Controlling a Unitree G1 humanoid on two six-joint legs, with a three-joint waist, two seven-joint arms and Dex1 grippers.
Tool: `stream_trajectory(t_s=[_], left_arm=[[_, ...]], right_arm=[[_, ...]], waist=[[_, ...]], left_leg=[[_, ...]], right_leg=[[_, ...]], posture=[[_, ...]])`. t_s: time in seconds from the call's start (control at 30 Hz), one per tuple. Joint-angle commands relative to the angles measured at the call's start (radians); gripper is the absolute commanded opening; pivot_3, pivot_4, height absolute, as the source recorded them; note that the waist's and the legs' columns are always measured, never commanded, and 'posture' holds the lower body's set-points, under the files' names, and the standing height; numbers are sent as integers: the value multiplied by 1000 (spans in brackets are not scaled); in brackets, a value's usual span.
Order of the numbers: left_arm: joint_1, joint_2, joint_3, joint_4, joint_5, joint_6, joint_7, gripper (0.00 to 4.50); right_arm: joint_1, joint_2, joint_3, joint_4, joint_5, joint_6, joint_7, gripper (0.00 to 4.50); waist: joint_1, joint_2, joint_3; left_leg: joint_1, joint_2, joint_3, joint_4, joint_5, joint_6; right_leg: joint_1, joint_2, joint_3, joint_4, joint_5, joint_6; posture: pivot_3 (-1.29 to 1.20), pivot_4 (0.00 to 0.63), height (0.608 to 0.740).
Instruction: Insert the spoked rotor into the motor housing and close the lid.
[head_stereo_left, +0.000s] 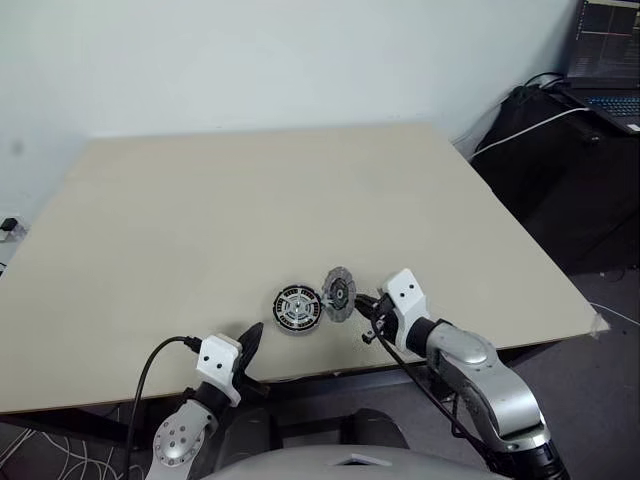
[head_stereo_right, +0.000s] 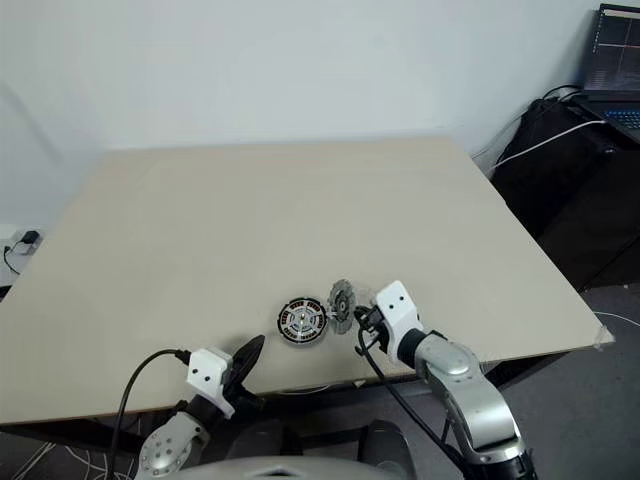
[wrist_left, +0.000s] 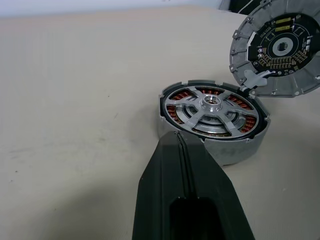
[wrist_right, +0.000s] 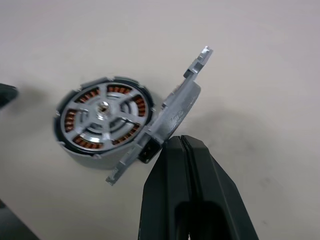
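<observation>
The motor housing (wrist_left: 212, 122) is being seen lying flat near the table's (head_stereo_left: 250, 200) front edge, its copper windings showing between the silver arms of the spoked rotor (wrist_left: 214, 107) seated inside. The lid (wrist_right: 165, 117) is being held tilted on edge just beside the housing, its black-centred face turned toward it. The lid's far rim is being cut off in the left wrist view. The right gripper (wrist_right: 177, 142) is being kept closed against the lid's outer face. The left gripper (wrist_left: 180, 140) is being held closed and empty, just beside the housing.
</observation>
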Motion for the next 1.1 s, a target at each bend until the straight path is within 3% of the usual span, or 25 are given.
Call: stream_trajectory(t_s=[0.03, 0.57, 0.93, 1.1], left_arm=[[7, -3, 4, -62, 0, 6, 14, 0], [1, -5, 3, -88, 5, 29, 38, 0], [-5, -12, 7, -42, 4, -9, 44, 0], [-4, -13, 11, -19, 3, -29, 42, 0]], right_arm=[[-41, 9, 26, -19, 20, -2, 9, 28], [-224, 82, 201, 182, 19, -19, 63, 28], [-288, 135, 233, 405, -58, -87, 27, 28], [-276, 127, 234, 375, -60, -134, 56, 28]], waist=[[1, 0, 0], [3, -1, 0], [4, 0, -1], [5, 0, -3]], left_leg=[[0, 0, 0, 0, 0, 0], [0, 0, 1, 0, 0, 0], [0, 0, 1, 1, 0, 0], [0, 0, 1, 1, 0, 0]], right_leg=[[0, 0, 0, 0, 0, 0], [0, 2, 0, 0, 0, 0], [0, 2, 0, 1, 0, 0], [0, 2, 0, 1, 0, 0]], posture=[[0, 0, 740], [0, 0, 740], [0, 0, 740], [0, 0, 740]])
